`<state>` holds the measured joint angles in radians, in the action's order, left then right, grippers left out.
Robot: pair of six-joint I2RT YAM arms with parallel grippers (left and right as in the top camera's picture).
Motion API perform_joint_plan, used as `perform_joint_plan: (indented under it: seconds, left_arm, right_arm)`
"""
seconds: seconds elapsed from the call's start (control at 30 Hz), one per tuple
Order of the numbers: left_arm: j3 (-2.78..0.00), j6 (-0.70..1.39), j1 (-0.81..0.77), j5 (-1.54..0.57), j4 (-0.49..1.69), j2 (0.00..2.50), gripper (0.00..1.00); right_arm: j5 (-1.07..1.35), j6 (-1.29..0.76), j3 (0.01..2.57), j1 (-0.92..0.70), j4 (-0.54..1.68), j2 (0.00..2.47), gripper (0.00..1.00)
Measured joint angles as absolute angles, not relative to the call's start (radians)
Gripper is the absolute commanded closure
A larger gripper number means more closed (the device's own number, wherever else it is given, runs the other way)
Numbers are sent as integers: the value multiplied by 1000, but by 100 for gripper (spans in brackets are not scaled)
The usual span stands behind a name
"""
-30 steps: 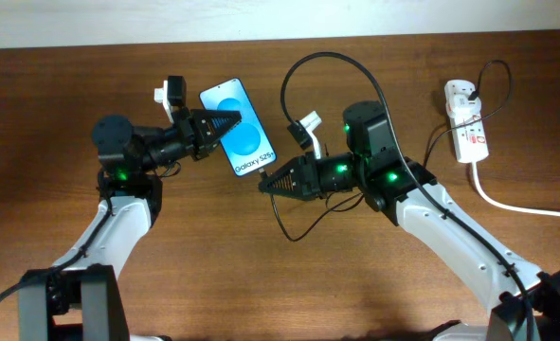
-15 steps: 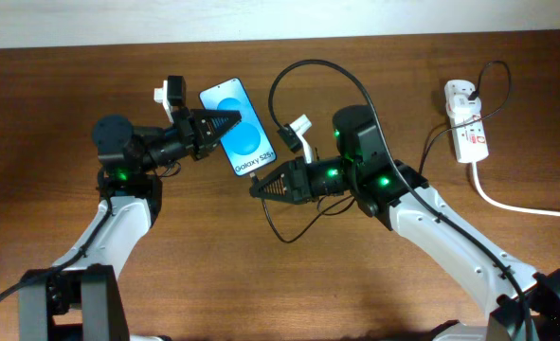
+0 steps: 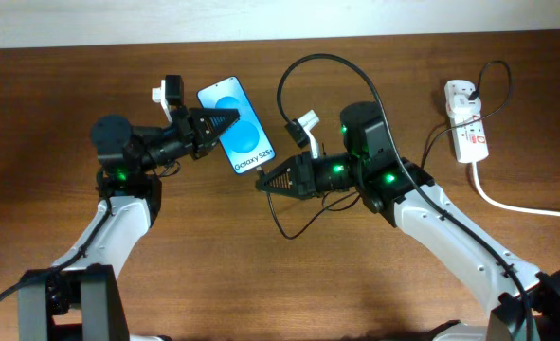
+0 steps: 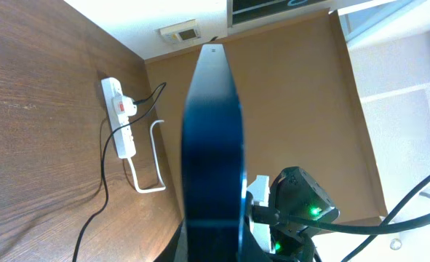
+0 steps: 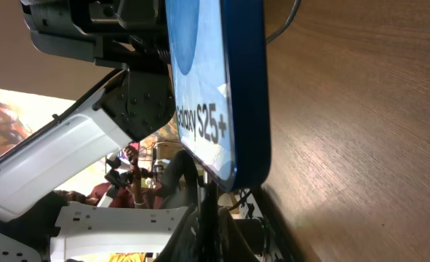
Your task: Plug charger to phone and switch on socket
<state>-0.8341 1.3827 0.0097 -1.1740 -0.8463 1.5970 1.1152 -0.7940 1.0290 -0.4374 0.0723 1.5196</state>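
Right jaws drawn back slightly, clenched on charger (image 3: 319, 56) tip, left jaws grasping phone (image 3: 237, 128), socket (image 3: 469, 128) close by

a dark wood-grain table (image 3: 204, 275) meets a pale wall (image 3: 90, 21) along its far edge, with a brown panel (image 4: 287, 94) and brightly lit white surfaces beyond.
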Motion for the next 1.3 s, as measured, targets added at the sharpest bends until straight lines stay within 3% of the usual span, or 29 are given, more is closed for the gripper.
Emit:
perform_joint_plan:
  seconds: [1.3]
  left_arm:
    - [-834, 1381, 25, -1200, -847, 1597, 100]
  right_arm:
    - [1074, -807, 1029, -465, 52, 1520, 96]
